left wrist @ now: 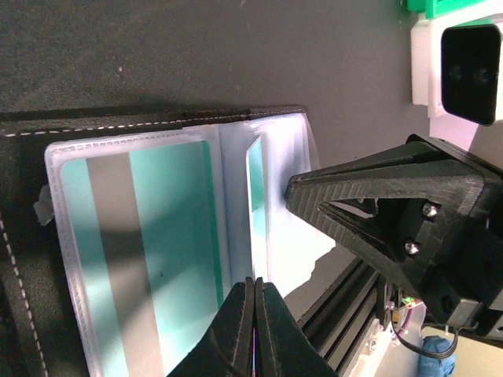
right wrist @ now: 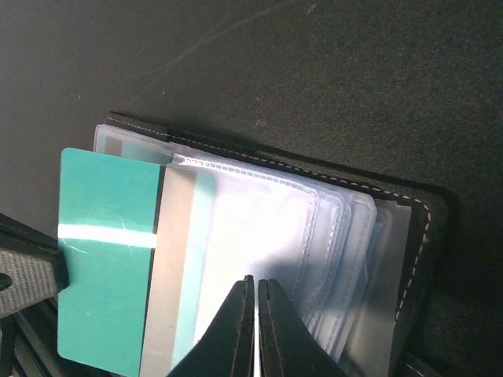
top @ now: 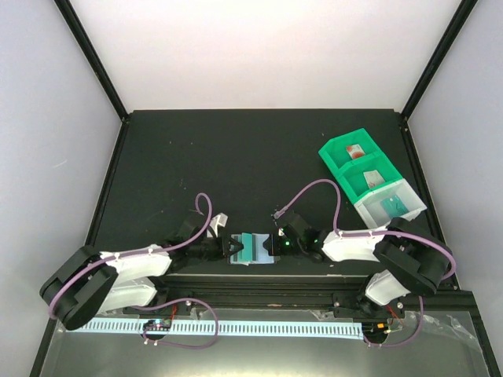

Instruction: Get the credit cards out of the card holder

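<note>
Pincers meet at the near edge of the black surface (top: 236, 157), one on each side of the open card holder (top: 253, 250). The left pincer (left wrist: 253, 287) is clenched on the edge of a teal card (right wrist: 110, 259). That card sticks about halfway out of a clear pocket (right wrist: 259, 228). The right pincer (right wrist: 255, 284) is squeezed tight on the card holder's clear pockets. Well off to the right sits a green bin (top: 336, 173) with a red card (top: 355, 151) inside.

Open black card holder (right wrist: 275, 228) lies flat, teal card (right wrist: 106, 236) half out.
</note>
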Motion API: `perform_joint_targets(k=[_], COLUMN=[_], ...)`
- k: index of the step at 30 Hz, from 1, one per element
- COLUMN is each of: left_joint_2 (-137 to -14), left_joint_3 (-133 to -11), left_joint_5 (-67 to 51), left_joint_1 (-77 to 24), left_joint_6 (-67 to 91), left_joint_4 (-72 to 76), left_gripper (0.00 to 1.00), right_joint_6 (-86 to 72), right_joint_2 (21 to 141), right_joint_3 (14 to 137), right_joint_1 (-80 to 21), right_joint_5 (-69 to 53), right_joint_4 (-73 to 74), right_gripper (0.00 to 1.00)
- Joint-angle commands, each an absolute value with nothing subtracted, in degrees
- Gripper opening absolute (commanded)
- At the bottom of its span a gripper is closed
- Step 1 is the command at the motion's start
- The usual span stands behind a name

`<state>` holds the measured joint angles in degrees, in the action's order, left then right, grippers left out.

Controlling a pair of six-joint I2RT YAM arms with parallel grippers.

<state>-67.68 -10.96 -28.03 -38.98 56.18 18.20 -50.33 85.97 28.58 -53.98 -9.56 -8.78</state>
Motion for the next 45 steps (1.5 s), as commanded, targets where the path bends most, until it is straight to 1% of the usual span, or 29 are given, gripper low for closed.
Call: perform_joint_targets(k=[1, 7, 12, 15, 20, 24, 27, 30, 33, 36, 41, 45], left_joint_2=[-64.1, -58.0, -51.9, -48.2, -40.1, -35.3, -34.6, -34.2, -34.2, -35.3, -37.6, -38.4], left_joint_3=[-11.4, -13.7, -13.7, -13.9, -14.6, -16.5, -18.5, -19.7, -20.5, -21.7, -22.5, -22.4], left_joint_5=[-26.5, -23.4, -20.3, -19.5, -16.1, -15.1, -13.9, -11.2, -6.4, -1.5, 1.5, 2.2], left_joint_1=[-38.1, -37.8, -37.9, -37.9, -38.3, -38.9, -40.1, -43.3, -47.1, -49.1, -51.0, -52.6], left_joint_6=[54.6, 50.1, 47.3, 44.0, 35.1, 28.7, 22.7, 15.5, 9.1, 4.4, -2.2, -5.5], left_joint_4=[13.6, 4.9, 2.2, 2.3, 2.1, 3.2, 3.6, 5.2, 7.2, 7.8, 9.8, 12.4], left_gripper=[0.02, 0.02, 0.02, 0.02, 0.02, 0.02, 0.02, 0.01, 0.02, 0.02, 0.02, 0.02], right_joint_6=[-50.2, -50.3, -49.7, -48.7, -46.1, -45.9, -47.5, -51.6, -55.7, -58.6, -63.5, -69.4], right_joint_2=[87.2, 86.3, 84.9, 82.3, 74.1, 69.1, 66.2, 64.5, 63.0, 60.0, 54.1, 53.1], right_joint_3=[27.1, 27.1, 28.3, 30.7, 36.0, 41.0, 44.8, 47.8, 50.4, 50.7, 48.8, 48.7], right_joint_1=[-54.0, -53.9, -54.0, -54.0, -53.6, -51.8, -50.7, -50.2, -50.0, -50.0, -50.1, -50.1], right_joint_5=[-4.8, -4.5, -4.6, -4.4, -1.3, -1.5, -5.4, -8.0, -7.9, -7.5, -7.8, -9.1], right_joint_4=[-3.4, -3.1, -1.6, 2.0, 10.1, 17.1, 20.5, 22.8, 25.8, 25.1, 20.3, 19.4], right_gripper=[0.07, 0.07, 0.08, 0.10, 0.18, 0.22, 0.23, 0.26, 0.31, 0.37, 0.39, 0.40])
